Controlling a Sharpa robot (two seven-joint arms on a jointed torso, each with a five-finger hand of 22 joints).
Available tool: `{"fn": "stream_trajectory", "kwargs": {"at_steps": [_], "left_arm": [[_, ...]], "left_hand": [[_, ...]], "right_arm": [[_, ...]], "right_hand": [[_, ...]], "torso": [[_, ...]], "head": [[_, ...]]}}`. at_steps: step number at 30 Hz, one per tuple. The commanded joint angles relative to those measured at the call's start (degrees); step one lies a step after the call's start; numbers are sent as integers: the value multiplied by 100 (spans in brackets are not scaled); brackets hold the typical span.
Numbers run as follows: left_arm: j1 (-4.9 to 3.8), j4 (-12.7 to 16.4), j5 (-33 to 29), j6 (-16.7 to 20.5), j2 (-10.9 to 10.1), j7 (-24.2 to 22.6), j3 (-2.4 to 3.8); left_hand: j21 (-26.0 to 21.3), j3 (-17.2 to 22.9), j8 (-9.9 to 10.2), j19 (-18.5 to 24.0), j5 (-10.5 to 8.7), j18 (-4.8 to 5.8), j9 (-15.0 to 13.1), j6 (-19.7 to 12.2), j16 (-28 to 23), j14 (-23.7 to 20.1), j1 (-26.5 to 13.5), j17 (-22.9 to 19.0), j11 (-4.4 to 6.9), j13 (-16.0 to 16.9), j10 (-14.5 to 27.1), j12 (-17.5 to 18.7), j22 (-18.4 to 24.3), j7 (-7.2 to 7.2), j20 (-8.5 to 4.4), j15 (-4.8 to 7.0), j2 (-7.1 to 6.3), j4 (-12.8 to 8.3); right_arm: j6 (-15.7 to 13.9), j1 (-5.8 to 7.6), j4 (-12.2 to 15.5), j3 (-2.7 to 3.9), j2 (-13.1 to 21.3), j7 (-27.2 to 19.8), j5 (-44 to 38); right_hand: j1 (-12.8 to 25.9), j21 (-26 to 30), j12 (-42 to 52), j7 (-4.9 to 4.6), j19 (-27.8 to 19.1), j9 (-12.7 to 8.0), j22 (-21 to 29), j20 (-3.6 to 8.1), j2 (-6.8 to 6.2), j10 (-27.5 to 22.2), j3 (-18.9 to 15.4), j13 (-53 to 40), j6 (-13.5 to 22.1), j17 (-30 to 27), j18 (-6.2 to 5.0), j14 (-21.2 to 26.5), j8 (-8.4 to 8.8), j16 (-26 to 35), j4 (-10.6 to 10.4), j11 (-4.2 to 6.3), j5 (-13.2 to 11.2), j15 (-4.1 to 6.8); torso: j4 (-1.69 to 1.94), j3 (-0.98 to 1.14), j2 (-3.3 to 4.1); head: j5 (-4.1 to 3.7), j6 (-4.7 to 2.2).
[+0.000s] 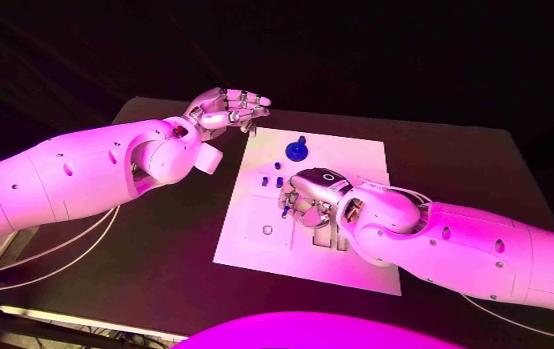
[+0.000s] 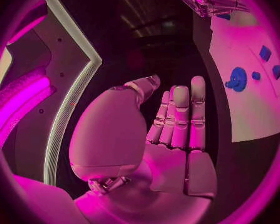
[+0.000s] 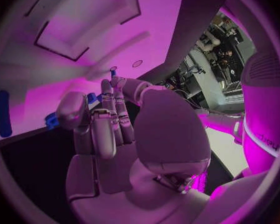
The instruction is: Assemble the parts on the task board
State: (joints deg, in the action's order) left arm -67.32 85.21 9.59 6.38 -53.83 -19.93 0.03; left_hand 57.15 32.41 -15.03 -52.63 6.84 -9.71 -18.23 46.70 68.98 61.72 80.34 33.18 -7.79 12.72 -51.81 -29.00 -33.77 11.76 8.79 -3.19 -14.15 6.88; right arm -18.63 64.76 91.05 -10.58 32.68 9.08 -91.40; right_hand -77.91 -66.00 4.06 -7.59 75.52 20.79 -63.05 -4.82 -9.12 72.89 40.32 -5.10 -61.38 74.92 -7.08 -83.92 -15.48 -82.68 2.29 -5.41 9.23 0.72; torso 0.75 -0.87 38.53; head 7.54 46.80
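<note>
Approx. four blue parts (image 1: 297,150) on board (image 1: 347,155)

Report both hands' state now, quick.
Left hand: open, holding nothing, beside the task board.
Right hand: over the board; its fingers hold a small blue part.

It looked like a robotics lab or demo floor. A black table (image 1: 162,277) carried a white task board (image 1: 347,153) with small blue parts (image 1: 297,150) and stood in a dark room under coloured stage-like light. Beyond the table, the right wrist view caught a cluttered floor with equipment (image 3: 210,67) and white panel structures.
</note>
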Motion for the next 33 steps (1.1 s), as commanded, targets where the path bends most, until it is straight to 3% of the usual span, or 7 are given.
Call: {"fn": "stream_trajectory", "kwargs": {"at_steps": [1, 33], "left_arm": [[-4, 4, 20, -39, 14, -20, 5], [-3, -32, 30, -90, 13, 44, 5]], "left_hand": [[-31, -44, 24, -19, 26, -84, 4, -37, 23, -2, 44, -2, 0, -8, 52, 32, 6, -7, 11, -29, 17, 2], [-39, -42, 15, -20, 35, -86, -2, -32, 24, -12, 71, -1, -3, -10, 67, 30, 12, -4, 18, -33, 39, -1]], "right_arm": [[106, -11, -6, -3, -15, 24, -106], [191, -34, -23, -13, -25, 78, -131]], "right_hand": [[20, 39, 9, -16, -43, 6, 5, 3, 52, 219, 46, -8, -11, 224, 65, -373, -34, -27, -2, 182, 19, 25], [32, 49, 5, -18, -55, 14, 13, 1, 53, 221, 50, -9, -3, 220, 61, -372, -35, -28, 1, 181, 18, 23]], "torso": [[-2, -3, -3], [-3, -3, -3]], "head": [[-4, 3], [8, 10]]}}
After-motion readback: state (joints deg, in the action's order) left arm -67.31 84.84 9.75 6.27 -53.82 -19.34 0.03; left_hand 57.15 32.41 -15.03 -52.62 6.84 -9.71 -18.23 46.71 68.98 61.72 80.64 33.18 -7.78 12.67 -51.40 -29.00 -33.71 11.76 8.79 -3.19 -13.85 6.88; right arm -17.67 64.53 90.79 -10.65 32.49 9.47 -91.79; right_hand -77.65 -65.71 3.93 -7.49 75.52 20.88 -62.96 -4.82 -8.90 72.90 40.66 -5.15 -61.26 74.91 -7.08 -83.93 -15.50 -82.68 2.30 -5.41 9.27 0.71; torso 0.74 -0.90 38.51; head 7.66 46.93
